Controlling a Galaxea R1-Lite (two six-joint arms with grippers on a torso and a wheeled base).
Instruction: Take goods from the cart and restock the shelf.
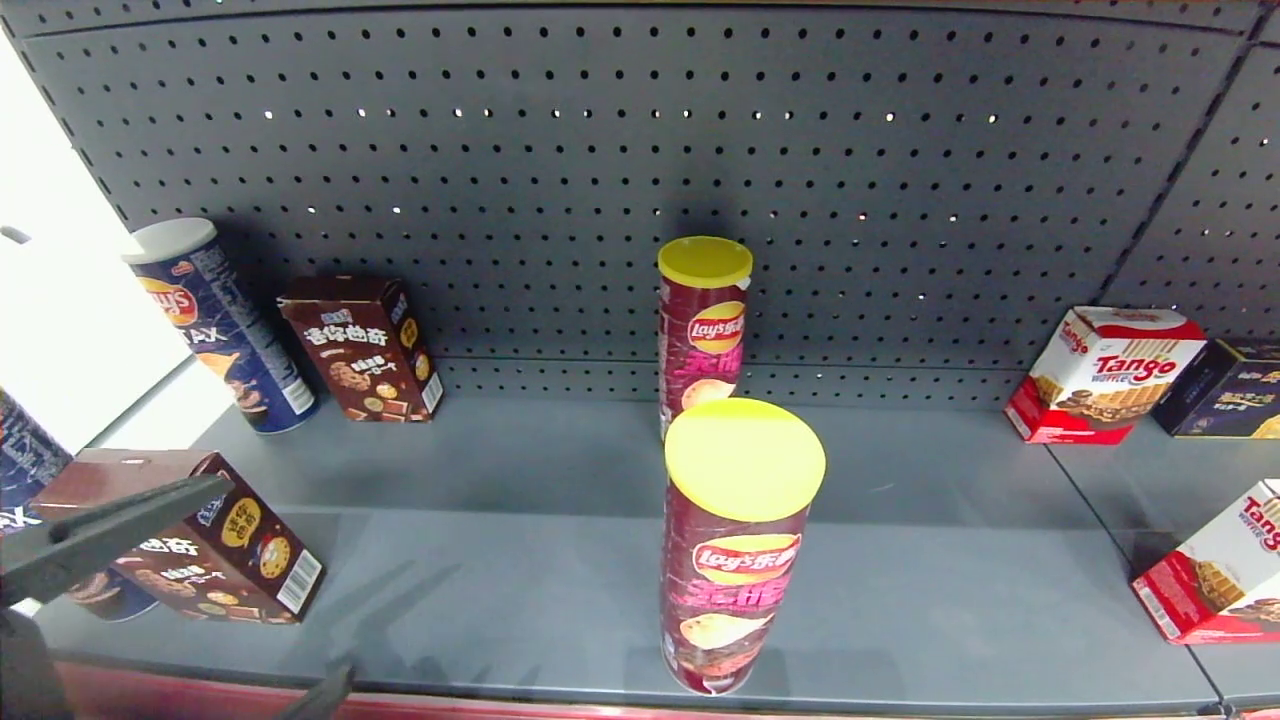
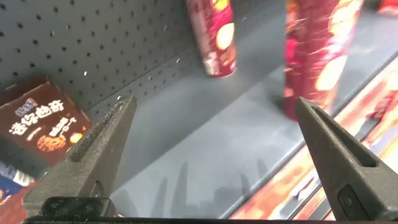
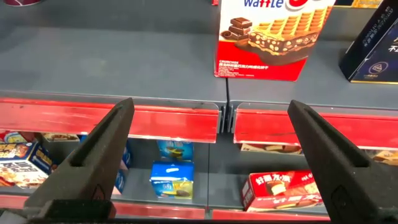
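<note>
While cans [image 2: 314, 56] blur, left end effector [image 2: 214, 102] spread

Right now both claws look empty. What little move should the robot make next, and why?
Probably pull the left gripper back from the shelf to fetch more goods: both it and the right gripper are open and empty, and the front can stands upright on the shelf.

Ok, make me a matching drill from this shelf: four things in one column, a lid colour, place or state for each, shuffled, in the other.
1. rear blue can
2. front red can
3. rear wafer box
4. left gripper

A. yellow lid
B. open
C. right side of the shelf
D. white lid

Pairs: 1-D, 2-A, 3-C, 4-B.
</note>
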